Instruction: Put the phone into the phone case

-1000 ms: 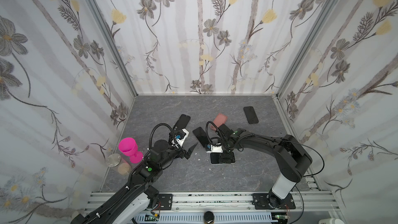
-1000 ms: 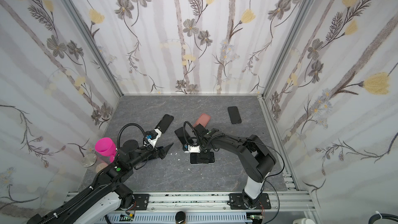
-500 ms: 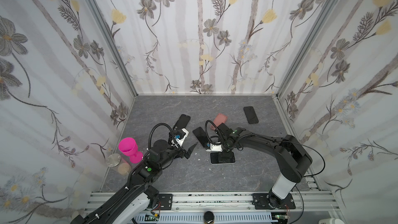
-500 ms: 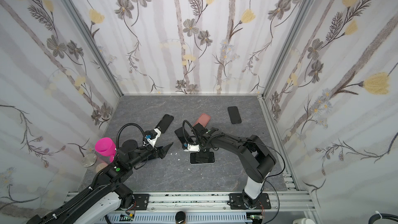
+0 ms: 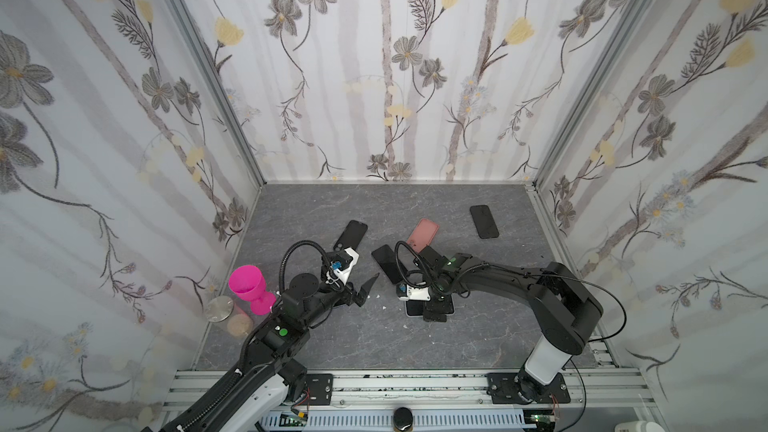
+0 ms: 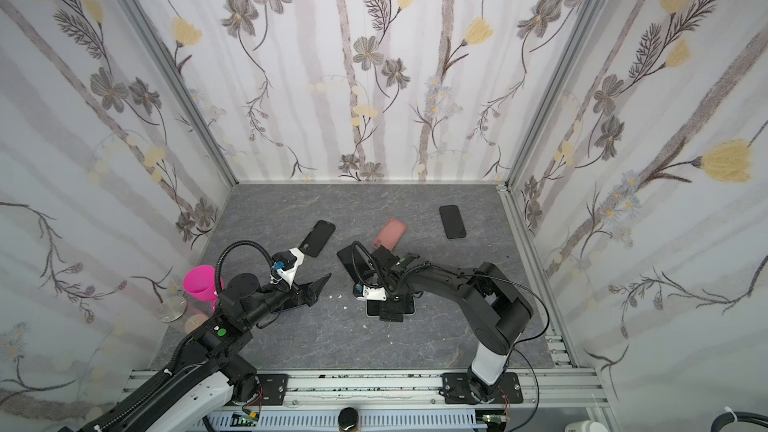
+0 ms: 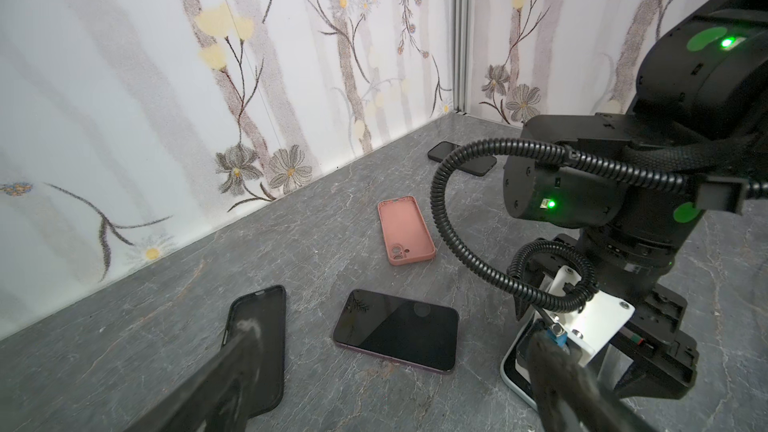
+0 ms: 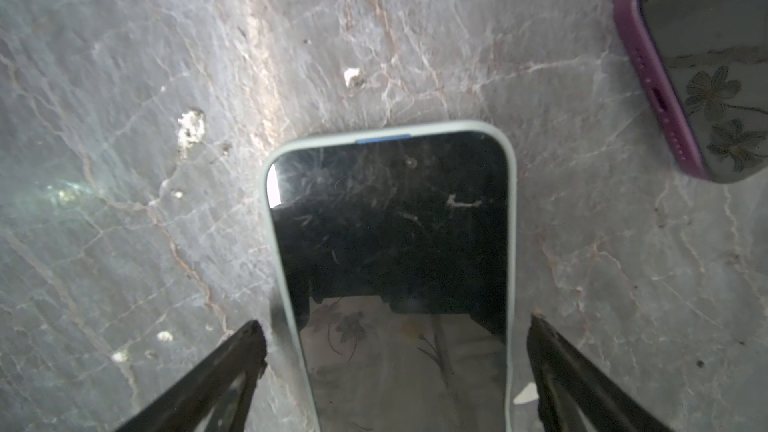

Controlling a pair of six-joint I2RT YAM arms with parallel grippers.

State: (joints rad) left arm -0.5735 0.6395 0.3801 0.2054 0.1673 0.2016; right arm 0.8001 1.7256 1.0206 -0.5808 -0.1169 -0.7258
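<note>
A phone in a pale green case [image 8: 390,243] lies flat on the grey table [image 5: 374,351], screen up. My right gripper [image 8: 395,330] stands open over it, one finger on each side of the case with a small gap at both; in both top views this gripper [image 5: 434,310] [image 6: 392,310] hides most of that phone. An empty pink case [image 5: 423,232] [image 7: 405,234] and an empty black case [image 5: 351,234] [image 7: 259,326] lie farther back. A bare black phone [image 5: 484,221] lies at the back right. My left gripper [image 5: 365,288] [image 7: 392,338] hovers open and empty.
A phone with a purple frame [image 5: 384,261] [image 7: 397,334] [image 8: 706,76] lies just behind the right gripper. A pink goblet [image 5: 249,288] and a round metal disc [image 5: 219,308] stand at the left wall. White crumbs [image 8: 191,126] dot the table.
My right gripper has shifted slightly toward the front over the pale-cased phone. The left arm and the other phones and cases have not moved.
</note>
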